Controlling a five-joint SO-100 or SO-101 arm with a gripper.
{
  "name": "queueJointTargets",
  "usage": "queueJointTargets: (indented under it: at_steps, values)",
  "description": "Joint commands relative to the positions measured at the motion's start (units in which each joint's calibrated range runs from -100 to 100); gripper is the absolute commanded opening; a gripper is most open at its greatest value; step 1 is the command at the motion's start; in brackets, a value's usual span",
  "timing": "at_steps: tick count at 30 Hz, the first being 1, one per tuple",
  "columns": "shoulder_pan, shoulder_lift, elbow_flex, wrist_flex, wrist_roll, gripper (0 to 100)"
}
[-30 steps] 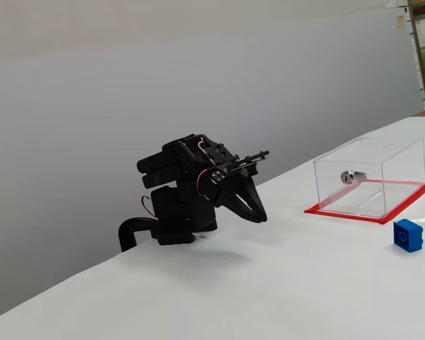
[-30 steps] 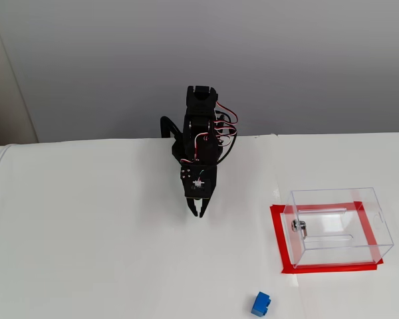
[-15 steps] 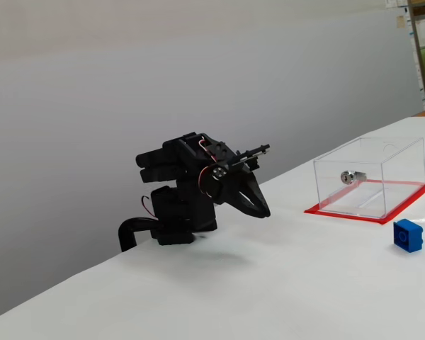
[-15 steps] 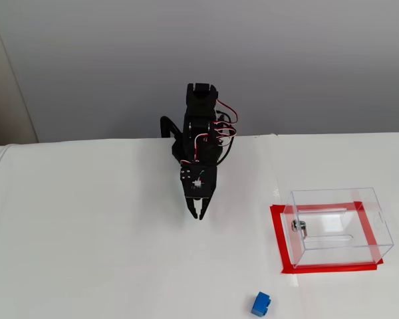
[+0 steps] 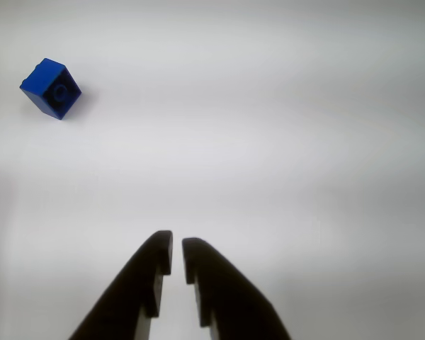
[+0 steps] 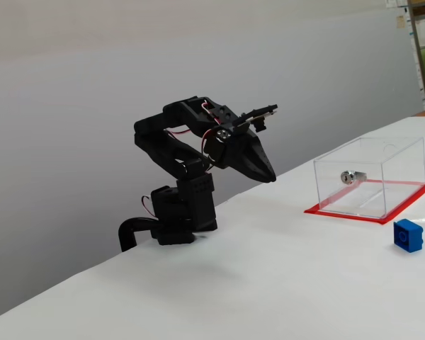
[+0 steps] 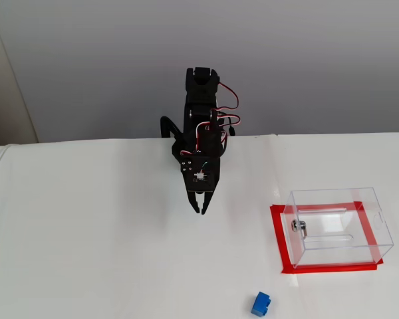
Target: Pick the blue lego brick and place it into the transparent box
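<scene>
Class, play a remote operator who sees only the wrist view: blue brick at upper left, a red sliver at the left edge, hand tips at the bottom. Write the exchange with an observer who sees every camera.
Operator: What is that red sliver at my left edge?
Observer: Most likely the red base rim of the transparent box; both fixed views show the whole box.
Operator: Is anything inside the box?
Observer: No brick; only a silver lock cylinder on one wall.
Operator: Where is the blue lego brick relative to the box?
Observer: Outside it, on the white table, nearer the camera than the box in both fixed views.
Operator: Is the hand on the table?
Observer: No, it hangs above it, nearly closed, holding nothing.
</scene>
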Motion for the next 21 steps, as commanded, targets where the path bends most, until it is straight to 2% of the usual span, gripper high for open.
queueJointTargets:
  at_steps: [1,21]
  values:
    - [2.16,6.75,-10.40,-0.24,0.19,2]
    - [0.53,43.32,-43.94,-0.24,0.09,2]
